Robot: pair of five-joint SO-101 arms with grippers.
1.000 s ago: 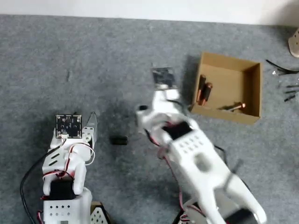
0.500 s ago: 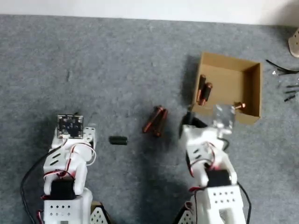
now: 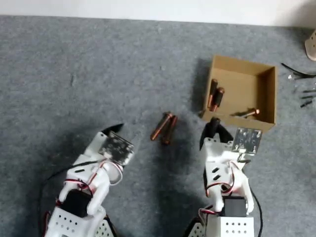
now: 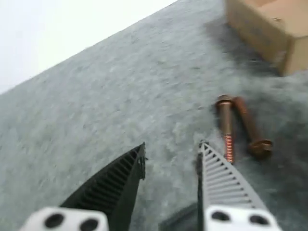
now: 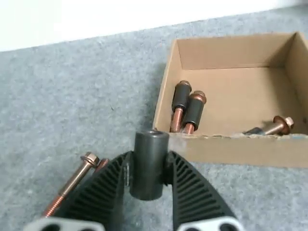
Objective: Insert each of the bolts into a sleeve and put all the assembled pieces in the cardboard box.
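Observation:
Two bare copper bolts (image 3: 164, 127) lie side by side on the grey carpet, between the arms; they also appear in the left wrist view (image 4: 226, 126) and the right wrist view (image 5: 72, 183). My right gripper (image 3: 213, 129) (image 5: 149, 156) is shut on an upright black sleeve (image 5: 150, 144), just short of the cardboard box (image 3: 269, 94) (image 5: 226, 149). Inside the box lie two bolts with sleeves on them (image 5: 187, 108) and a third piece (image 5: 274, 126). My left gripper (image 3: 114, 130) (image 4: 172, 146) hangs open over the carpet left of the bolts, holding nothing.
Small black parts and wires (image 3: 302, 91) lie at the right edge of the carpet, beyond the box. A pale object (image 3: 311, 44) sits at the far right. Bare carpet stretches to the far left.
The right arm pulled back from the middle, uncovering the two bolts, and now stands near the box. The left arm swung right, covering the black sleeve that lay on the carpet.

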